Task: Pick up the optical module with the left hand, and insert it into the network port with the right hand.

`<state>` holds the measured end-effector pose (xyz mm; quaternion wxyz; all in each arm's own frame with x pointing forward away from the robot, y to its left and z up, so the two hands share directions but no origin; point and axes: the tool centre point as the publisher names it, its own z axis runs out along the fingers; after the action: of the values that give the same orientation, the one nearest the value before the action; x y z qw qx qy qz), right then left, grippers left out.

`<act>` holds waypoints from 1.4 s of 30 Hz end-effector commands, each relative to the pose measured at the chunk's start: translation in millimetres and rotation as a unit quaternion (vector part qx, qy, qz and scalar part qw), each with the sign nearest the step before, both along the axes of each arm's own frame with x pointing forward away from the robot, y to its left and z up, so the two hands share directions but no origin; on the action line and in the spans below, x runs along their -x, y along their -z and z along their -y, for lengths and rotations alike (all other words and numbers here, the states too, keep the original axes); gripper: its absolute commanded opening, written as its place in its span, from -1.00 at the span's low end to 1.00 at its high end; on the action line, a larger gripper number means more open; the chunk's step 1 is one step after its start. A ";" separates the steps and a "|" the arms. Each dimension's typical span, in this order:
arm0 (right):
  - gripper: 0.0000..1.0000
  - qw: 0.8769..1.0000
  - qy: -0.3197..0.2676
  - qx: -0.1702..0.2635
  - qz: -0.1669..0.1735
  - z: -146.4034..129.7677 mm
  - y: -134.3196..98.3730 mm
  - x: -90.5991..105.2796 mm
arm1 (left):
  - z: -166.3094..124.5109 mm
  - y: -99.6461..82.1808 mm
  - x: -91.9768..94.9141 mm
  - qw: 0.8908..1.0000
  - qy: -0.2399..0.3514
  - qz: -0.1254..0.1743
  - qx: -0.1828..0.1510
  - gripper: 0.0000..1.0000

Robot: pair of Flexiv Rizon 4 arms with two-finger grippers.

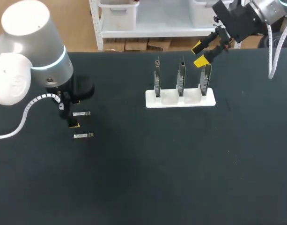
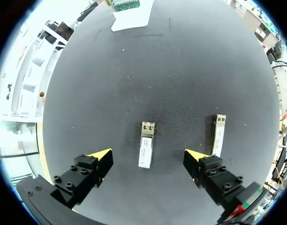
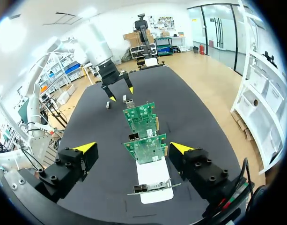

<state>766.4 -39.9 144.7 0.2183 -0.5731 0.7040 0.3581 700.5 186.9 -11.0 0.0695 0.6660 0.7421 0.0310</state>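
Optical module (image 2: 146, 151) flat on table (image 1: 180, 178), well apart from white card holder (image 1: 180, 100), long axis aimed toward holder, left gripper (image 2: 148, 157) fingers spread wide astride module, not touching, second module (image 2: 218, 135) alongside, right gripper (image 1: 199, 54) fingers wide above holder

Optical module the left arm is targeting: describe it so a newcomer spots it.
On the black table, look under the left gripper, far from the white card rack. Two silver modules lie side by side there; the target optical module sits between the open fingers, the other module just outside one finger.
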 end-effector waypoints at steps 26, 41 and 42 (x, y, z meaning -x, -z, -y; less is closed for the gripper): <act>1.00 1.000 0.002 0.000 0.002 0.1 -0.1 2.3 | 2.0 1.0 -4.5 1.000 0.005 -0.013 -0.018 1.00; 1.00 1.000 0.002 0.000 0.002 0.1 -0.1 2.3 | 1.6 0.6 -3.7 0.998 0.021 -0.046 -0.039 1.00; 1.00 1.000 0.002 0.000 0.002 0.1 -0.1 2.3 | 1.4 0.9 -3.8 0.998 0.021 -0.047 -0.039 1.00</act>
<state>766.4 -39.8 144.7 0.2183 -0.5731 0.7040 0.3580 697.9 187.1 -10.7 0.0153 0.6835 0.7292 0.0304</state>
